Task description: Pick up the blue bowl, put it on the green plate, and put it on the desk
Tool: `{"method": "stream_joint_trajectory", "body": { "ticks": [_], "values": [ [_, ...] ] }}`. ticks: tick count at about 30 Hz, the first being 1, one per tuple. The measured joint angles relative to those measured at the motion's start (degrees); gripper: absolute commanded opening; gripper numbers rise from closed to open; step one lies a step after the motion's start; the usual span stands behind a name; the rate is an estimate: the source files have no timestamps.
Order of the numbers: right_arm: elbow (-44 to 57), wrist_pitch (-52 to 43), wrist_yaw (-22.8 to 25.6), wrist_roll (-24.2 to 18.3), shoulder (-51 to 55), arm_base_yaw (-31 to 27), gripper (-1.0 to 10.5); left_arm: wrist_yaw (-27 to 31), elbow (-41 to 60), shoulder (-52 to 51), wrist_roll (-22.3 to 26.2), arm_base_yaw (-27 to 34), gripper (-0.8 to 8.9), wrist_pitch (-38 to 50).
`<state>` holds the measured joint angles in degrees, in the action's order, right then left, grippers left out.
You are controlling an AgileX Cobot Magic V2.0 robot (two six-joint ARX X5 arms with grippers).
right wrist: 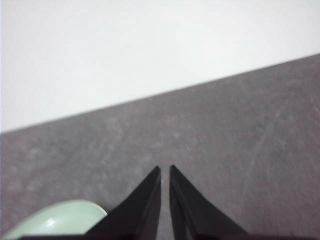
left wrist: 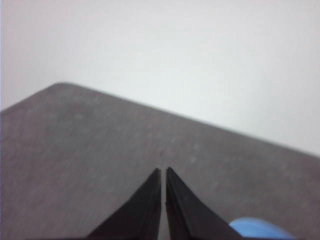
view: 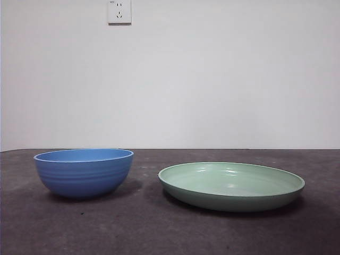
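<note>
The blue bowl (view: 84,172) stands upright on the desk (view: 143,228) at the left in the front view. To its right, apart from it, lies the green plate (view: 231,186), with nothing on it. No arm shows in the front view. My left gripper (left wrist: 163,172) is shut and holds nothing, hanging above the desk with a sliver of the blue bowl (left wrist: 260,228) beside its jaws. My right gripper (right wrist: 165,170) is also shut with nothing in it, and an edge of the green plate (right wrist: 55,220) shows beside it.
A white wall (view: 212,79) stands behind the desk's far edge, with a power socket (view: 119,11) high on it. Bare desk surface lies in front of the bowl and the plate.
</note>
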<state>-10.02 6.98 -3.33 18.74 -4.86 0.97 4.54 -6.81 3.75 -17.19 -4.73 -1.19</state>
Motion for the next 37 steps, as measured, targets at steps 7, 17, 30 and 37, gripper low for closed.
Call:
{"method": "stream_joint_trajectory", "body": {
  "ticks": [7, 17, 30, 37],
  "values": [
    [-11.47, 1.68, -5.84, 1.68, -11.69, 0.0, 0.2, 0.02, -13.14, 10.75, -0.81, 0.0, 0.18, -0.57],
    [-31.69, 13.31, -18.18, -0.11, -29.7, 0.0, 0.2, -8.55, -39.28, 31.82, 0.83, 0.0, 0.18, -12.35],
    [-44.48, 22.25, -29.46, -3.69, -42.82, 10.08, 0.3, -21.42, -54.21, 46.25, 4.2, -7.56, 0.19, -27.52],
    [-44.48, 25.38, -29.42, -5.07, -43.91, 11.74, 0.3, -21.44, -54.21, 46.56, 5.25, -12.48, 0.24, -31.34]
  ]
}}
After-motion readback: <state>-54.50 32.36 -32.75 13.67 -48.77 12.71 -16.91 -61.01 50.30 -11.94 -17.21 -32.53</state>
